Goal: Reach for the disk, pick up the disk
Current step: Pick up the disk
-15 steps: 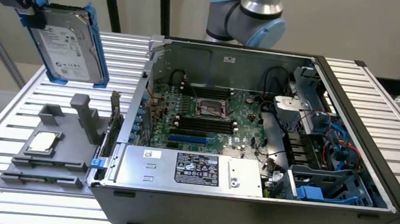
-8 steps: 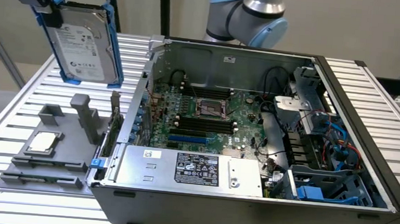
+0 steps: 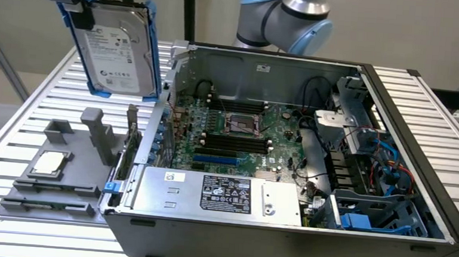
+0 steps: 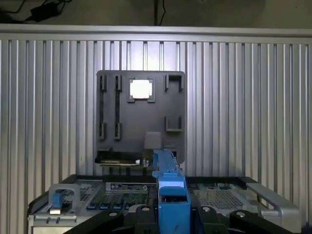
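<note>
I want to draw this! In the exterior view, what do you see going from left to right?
Grey tray holding a small silver chip → the disk hanging up in the air → open computer case with the green board inside.

A robotics lab set up for computer assembly work

An opened dark grey desktop computer case (image 3: pixel 286 239) is laid on its side on a desk of ribbed silver aluminium slats (image 3: pixel 438 111), with its green motherboard (image 3: pixel 237 135), black memory slots and silver power supply box with a black label (image 3: pixel 218 193) exposed. Beside it, a moulded grey plastic fixture tray (image 3: pixel 59 172) with slots for parts is placed, one recess being occupied by a small square silver chip (image 3: pixel 50 162). A light blue and silver jointed robot arm (image 3: pixel 288 18) is mounted behind the case, against a plain pale wall.
</note>
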Controlling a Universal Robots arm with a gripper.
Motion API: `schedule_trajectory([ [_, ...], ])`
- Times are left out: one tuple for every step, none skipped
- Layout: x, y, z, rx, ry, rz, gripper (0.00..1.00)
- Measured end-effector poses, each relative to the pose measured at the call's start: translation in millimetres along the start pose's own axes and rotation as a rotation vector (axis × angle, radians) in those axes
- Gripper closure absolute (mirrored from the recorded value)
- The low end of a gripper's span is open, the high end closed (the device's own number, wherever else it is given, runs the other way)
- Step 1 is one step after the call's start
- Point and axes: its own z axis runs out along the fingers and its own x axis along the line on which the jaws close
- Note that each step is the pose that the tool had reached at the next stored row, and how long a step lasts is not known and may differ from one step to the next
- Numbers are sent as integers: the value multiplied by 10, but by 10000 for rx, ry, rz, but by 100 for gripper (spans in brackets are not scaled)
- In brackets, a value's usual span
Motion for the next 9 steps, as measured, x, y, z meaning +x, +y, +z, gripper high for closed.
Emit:
schedule_trajectory([
  [13,-45,-18,-1,0,1,67],
  [27,-91,-34,-2,1,1,67],
  [44,-137,-45,-3,0,0,67],
  [60,-179,-54,-6,0,1,67],
  [80,-228,-65,-11,1,1,67],
  [99,-273,-74,-16,1,1,67],
  [117,-318,-83,-21,2,1,67],
  [136,-363,-91,-25,1,1,67],
  [155,-410,-100,-31,2,2,67],
])
